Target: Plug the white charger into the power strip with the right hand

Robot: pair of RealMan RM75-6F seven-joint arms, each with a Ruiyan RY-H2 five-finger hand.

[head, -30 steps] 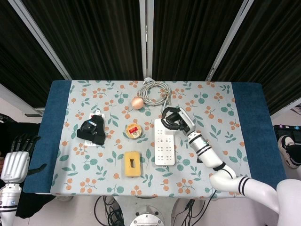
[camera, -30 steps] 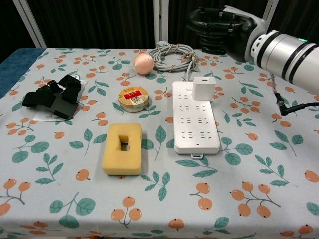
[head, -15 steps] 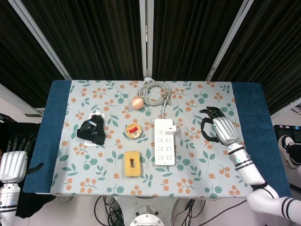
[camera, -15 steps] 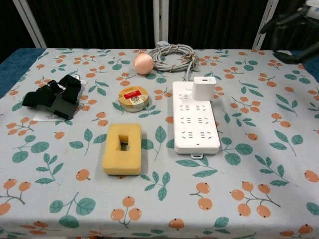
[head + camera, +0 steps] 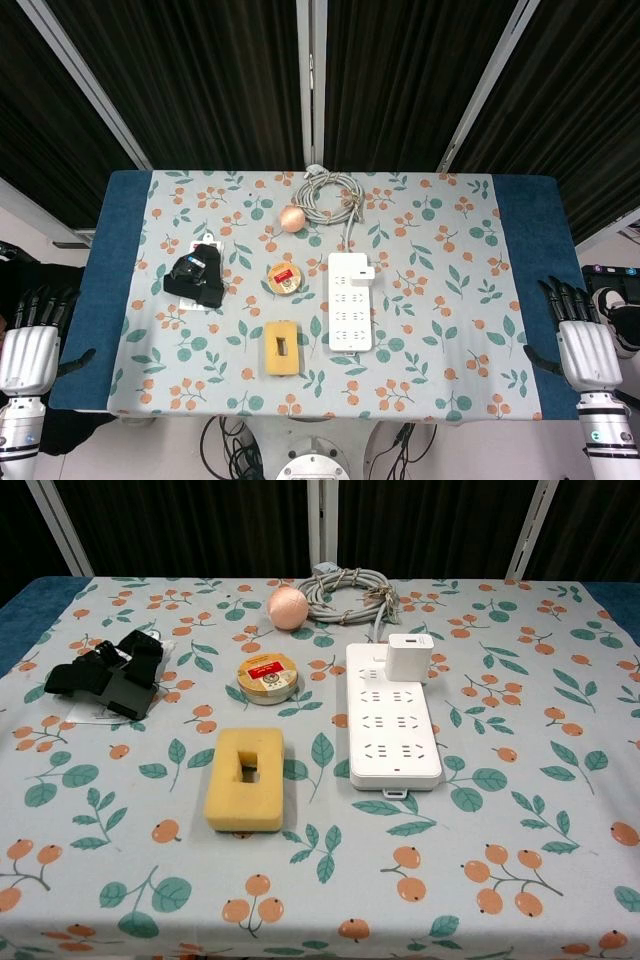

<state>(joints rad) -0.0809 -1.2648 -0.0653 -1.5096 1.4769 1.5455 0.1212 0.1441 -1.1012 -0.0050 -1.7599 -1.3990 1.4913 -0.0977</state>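
Note:
The white charger stands upright in the far right socket of the white power strip, also seen in the head view as charger on the strip. My right hand hangs off the table's right side, fingers apart and holding nothing. My left hand hangs off the left side, fingers straight and holding nothing. Neither hand shows in the chest view.
A yellow sponge block lies left of the strip. A round tin, a pink ball, a coiled grey cable and a black device sit on the floral tablecloth.
My right hand has left the charger, which stays plugged in, and pulled back to the right off the table's edge. The left hand has barely moved.

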